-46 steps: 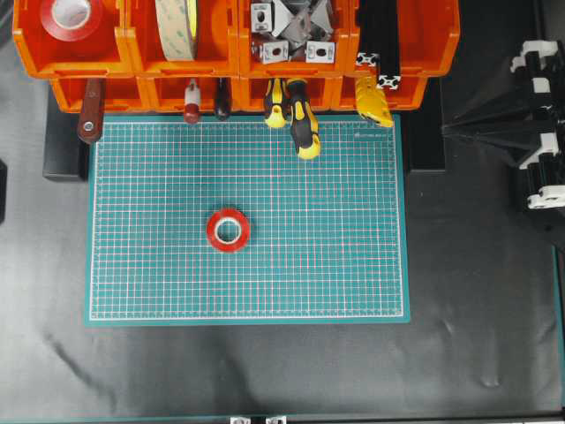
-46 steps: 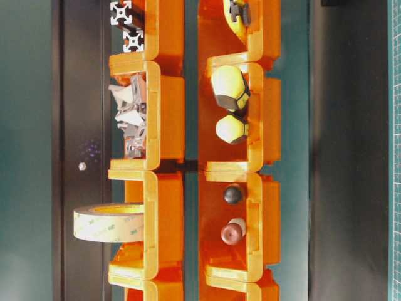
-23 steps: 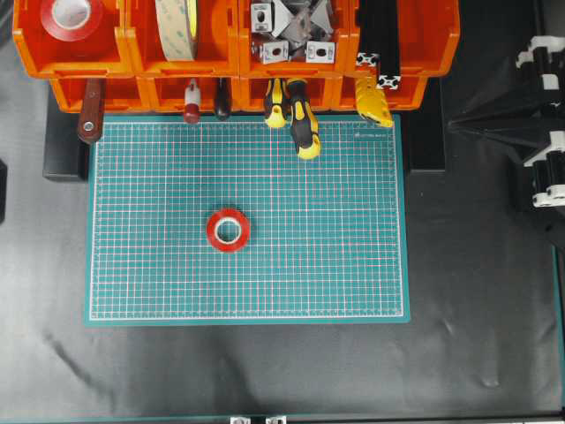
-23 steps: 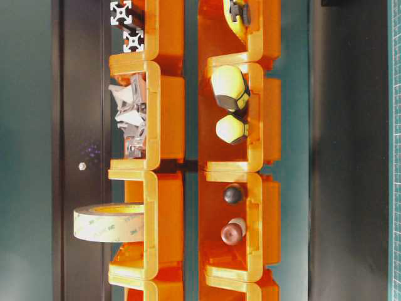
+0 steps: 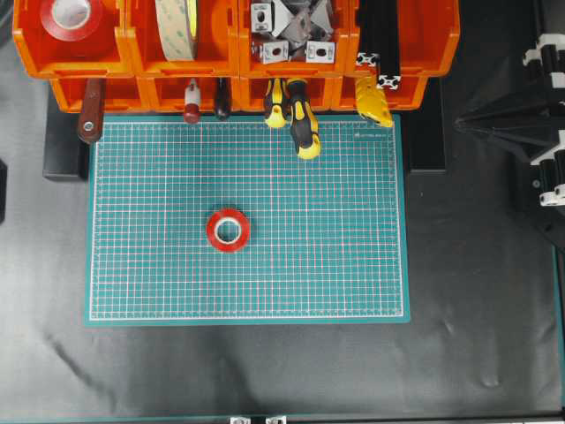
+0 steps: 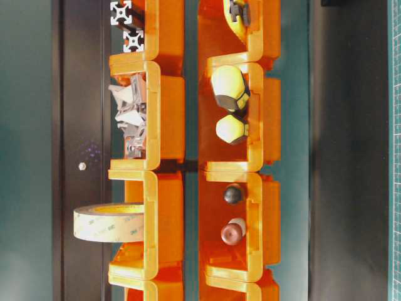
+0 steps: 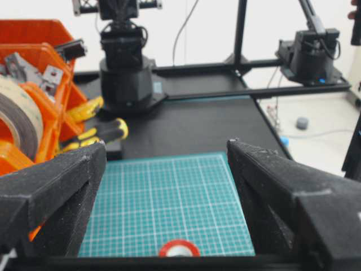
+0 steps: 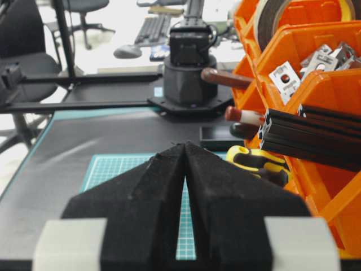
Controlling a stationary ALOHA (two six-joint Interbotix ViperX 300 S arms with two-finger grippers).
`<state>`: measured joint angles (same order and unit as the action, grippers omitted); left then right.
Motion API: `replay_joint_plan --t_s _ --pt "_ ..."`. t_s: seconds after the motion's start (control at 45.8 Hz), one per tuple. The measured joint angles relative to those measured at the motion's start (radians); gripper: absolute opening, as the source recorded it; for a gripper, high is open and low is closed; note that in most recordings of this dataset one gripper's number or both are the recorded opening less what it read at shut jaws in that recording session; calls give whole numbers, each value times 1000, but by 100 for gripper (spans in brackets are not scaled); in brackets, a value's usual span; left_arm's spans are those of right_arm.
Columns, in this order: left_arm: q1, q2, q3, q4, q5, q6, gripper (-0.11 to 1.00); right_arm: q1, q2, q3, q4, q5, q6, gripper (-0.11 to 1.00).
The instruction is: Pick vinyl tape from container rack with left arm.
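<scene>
At the near edge of the left wrist view, the left gripper (image 7: 166, 226) stands wide open with nothing between its fingers; the vinyl tape (image 7: 178, 249) shows low in the gap, lying flat on the green cutting mat (image 7: 169, 197). From overhead that red roll (image 5: 229, 230) lies alone on the mat (image 5: 335, 265), a little left of its middle and well apart from the container rack (image 5: 132, 53) along the far edge. Nothing lies on the mat around the roll.

A second red roll (image 5: 72, 18) lies in the rack's far-left upper bin. Just right of it a cream tape roll (image 5: 177, 26) stands on edge, then a bin of metal brackets (image 5: 291, 31), then black aluminium profiles (image 5: 380, 40). Tool handles stick out of the lower bins over the mat's far edge: a brown handle (image 5: 90, 115) at the left, two yellow-and-black screwdrivers (image 5: 300, 119) near the middle and a yellow tool (image 5: 374, 102) to the right.

At the right edge of the overhead view, off the mat, is the right gripper (image 5: 472, 126); its wrist view shows its fingers (image 8: 152, 192) pressed together, holding nothing.
</scene>
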<state>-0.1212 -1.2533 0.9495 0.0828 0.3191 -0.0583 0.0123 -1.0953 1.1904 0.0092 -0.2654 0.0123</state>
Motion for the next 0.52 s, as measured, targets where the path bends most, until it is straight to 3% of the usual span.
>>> replay_joint_plan --t_s 0.524 --pt "-2 2 32 0 -2 -44 84 0 -9 0 0 2 5 -1"
